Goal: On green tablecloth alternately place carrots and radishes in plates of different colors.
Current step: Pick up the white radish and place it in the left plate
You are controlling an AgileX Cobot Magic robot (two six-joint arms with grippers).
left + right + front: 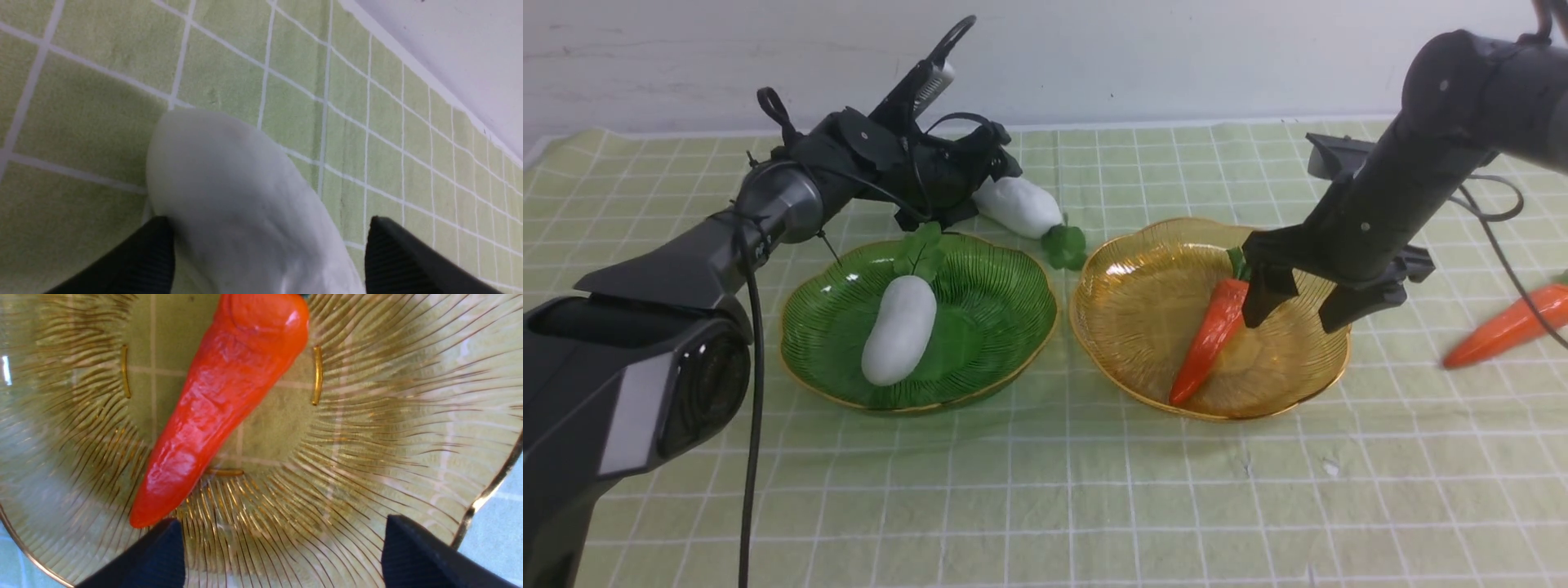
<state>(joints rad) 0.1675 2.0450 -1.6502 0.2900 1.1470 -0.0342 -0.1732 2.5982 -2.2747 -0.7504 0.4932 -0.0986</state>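
A white radish lies in the dark green plate. A second radish rests on the green tablecloth behind that plate. My left gripper is open and straddles its end. In the left wrist view this radish sits between the fingers, with a gap at the other finger. A red carrot lies in the amber plate. My right gripper hangs open just above that plate, beside the carrot, holding nothing. Another carrot lies on the cloth at far right.
The white wall runs along the cloth's far edge, close behind the left gripper. Both plates stand side by side mid-table, almost touching. A cable hangs from the right arm near the loose carrot.
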